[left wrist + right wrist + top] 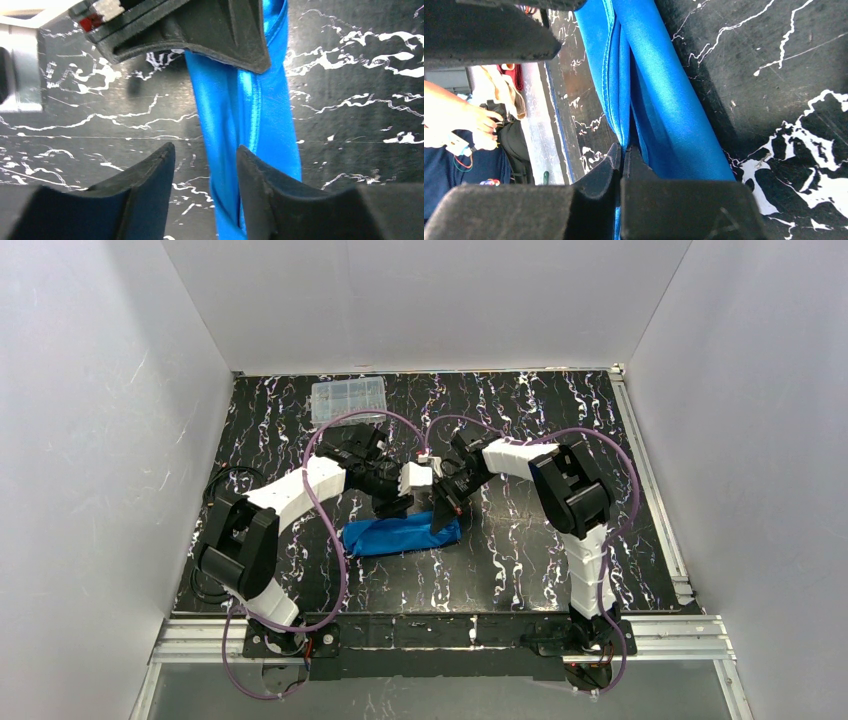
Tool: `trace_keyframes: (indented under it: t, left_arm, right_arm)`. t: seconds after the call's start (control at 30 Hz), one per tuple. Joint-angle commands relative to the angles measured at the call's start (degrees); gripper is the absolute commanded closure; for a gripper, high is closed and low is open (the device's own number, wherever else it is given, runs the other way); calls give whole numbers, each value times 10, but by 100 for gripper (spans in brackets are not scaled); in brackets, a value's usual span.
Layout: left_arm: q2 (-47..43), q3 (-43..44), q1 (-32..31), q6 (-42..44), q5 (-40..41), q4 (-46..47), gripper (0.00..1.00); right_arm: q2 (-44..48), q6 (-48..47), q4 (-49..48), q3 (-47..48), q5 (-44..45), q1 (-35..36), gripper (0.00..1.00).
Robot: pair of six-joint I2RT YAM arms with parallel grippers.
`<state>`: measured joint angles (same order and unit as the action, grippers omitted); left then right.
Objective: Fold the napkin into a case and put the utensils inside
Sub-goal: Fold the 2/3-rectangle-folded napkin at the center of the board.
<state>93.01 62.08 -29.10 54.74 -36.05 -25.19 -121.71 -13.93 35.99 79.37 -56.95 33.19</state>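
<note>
Right wrist view shows the right gripper [623, 155] pressed together on a fold of the napkin [664, 100], which runs straight ahead of its fingertips as a narrow folded band. The left gripper [205, 172] stands spread, with the cloth passing between its fingers, not gripped. Folding seems well advanced. The utensils are nowhere visible, so placing them is left.

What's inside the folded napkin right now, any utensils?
Only blue cloth layers show at the folds of the napkin; no utensils appear in any view. The inside is covered by the cloth, and from above partly by the left gripper and right gripper.
</note>
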Motion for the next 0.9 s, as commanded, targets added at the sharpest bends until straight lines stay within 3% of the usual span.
trace_keyframes:
  t: [0.0, 0.1, 0.33, 0.63, 0.77, 0.87]
  left_arm:
    - [-4, 2, -2, -30, -35, -43, 46]
    - [-3, -20, -3, -45, -21, -23, 30]
    - [15, -28, -7, -61, -18, -3, 15]
    - [69, 24, -36, -58, -22, -49, 15]
    - [100, 66, -37, -38, -34, -102, 21]
    - [85, 49, -38, -7, -40, -104, 25]
  right_arm:
    - [-3, -3, 0, 15, -11, 2, 99]
    - [0, 1, -10, 9, -19, 3, 99]
    - [0, 7, -23, 2, -27, 7, 99]
    - [3, 9, -27, 3, -34, 9, 99]
    - [7, 9, -28, 2, -35, 10, 99]
    - [11, 12, -30, 2, -36, 10, 99]
